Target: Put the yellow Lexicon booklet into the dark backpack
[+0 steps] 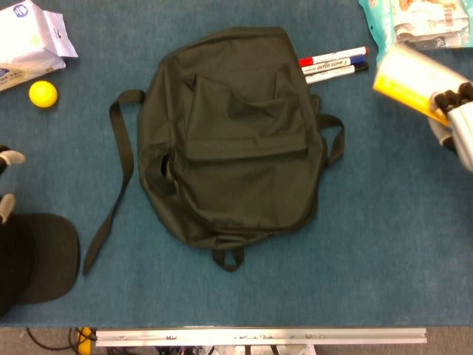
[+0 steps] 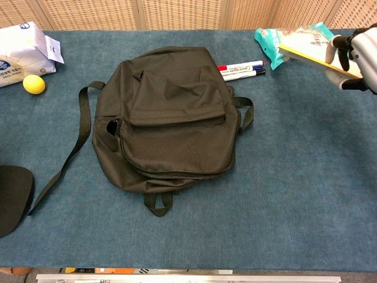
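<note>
The dark backpack [image 1: 233, 133] [image 2: 171, 112] lies flat and zipped in the middle of the blue table, straps trailing left. My right hand [image 1: 460, 126] [image 2: 359, 47] holds the yellow Lexicon booklet [image 1: 410, 81] [image 2: 312, 56] by its right end, lifted off the table and tilted, up at the far right beyond the backpack. Most of that hand is cut off by the frame edge. Only two pale fingertips of my left hand [image 1: 6, 181] show at the left edge of the head view, set apart with nothing between them.
Three markers [image 1: 332, 63] [image 2: 241, 69] lie by the backpack's top right corner. A snack bag [image 1: 414, 22] [image 2: 294, 38] sits at the back right. A white tissue pack [image 1: 29, 37], a yellow ball [image 1: 43, 94] and a black cap [image 1: 37, 255] are on the left.
</note>
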